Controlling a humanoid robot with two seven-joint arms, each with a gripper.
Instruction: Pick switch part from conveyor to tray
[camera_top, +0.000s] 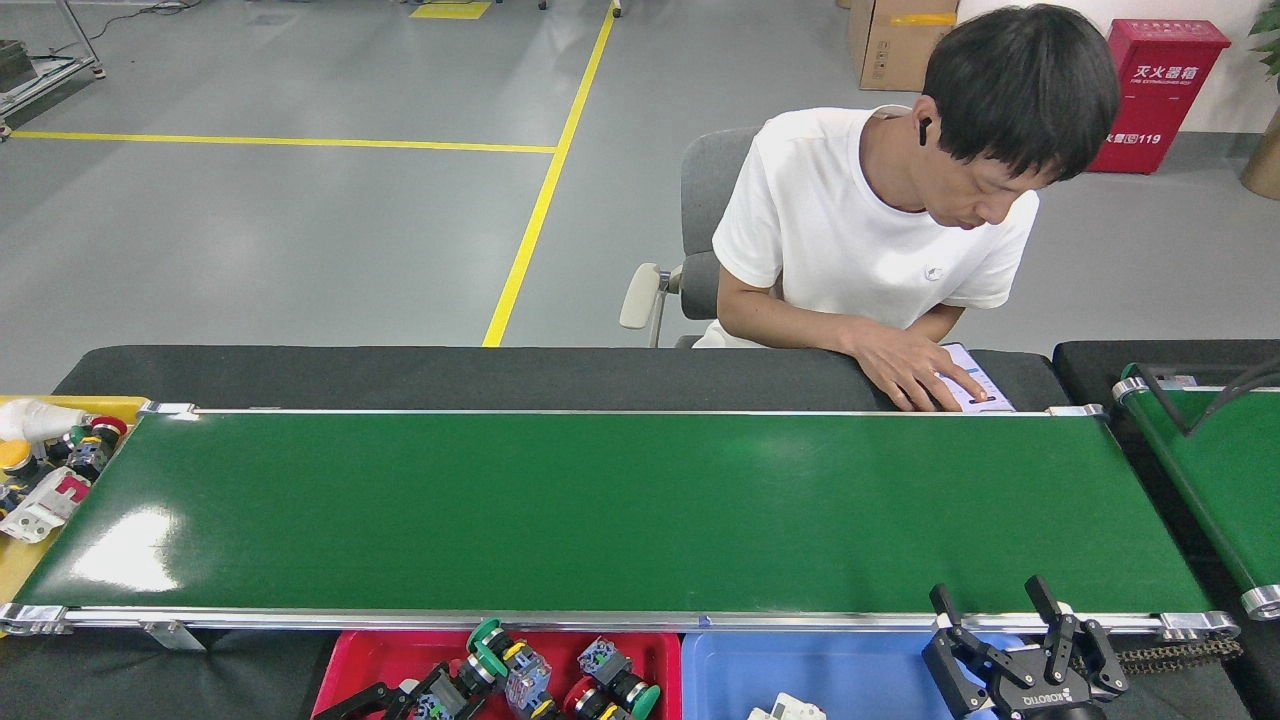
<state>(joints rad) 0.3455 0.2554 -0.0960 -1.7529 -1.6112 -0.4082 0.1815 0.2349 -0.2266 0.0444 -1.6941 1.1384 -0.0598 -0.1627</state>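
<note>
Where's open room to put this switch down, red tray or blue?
The red tray is crowded: switch parts fill its right half beside the left gripper. Its left corner is bare. The blue tray is mostly bare between a white part and the right gripper.
</note>
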